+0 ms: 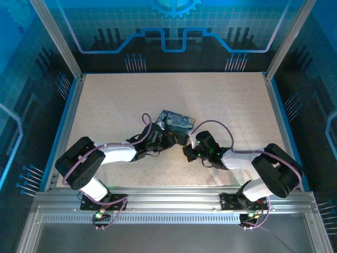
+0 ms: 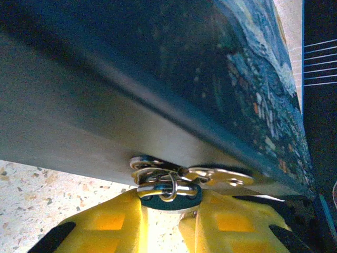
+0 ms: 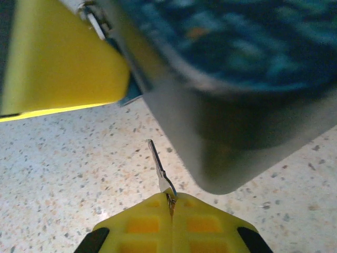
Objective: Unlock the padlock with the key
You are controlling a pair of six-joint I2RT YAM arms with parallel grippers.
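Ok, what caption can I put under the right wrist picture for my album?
The right pincer pinches the thin key, its blade sticking out beside the tin box corner.

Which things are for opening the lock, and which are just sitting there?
For the job: padlock, held by the left gripper; key, pinched in the right gripper.
Just there: Starry Night tin box, speckled table.

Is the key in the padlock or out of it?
Out. The key juts from the shut right gripper, its tip bare over the table.
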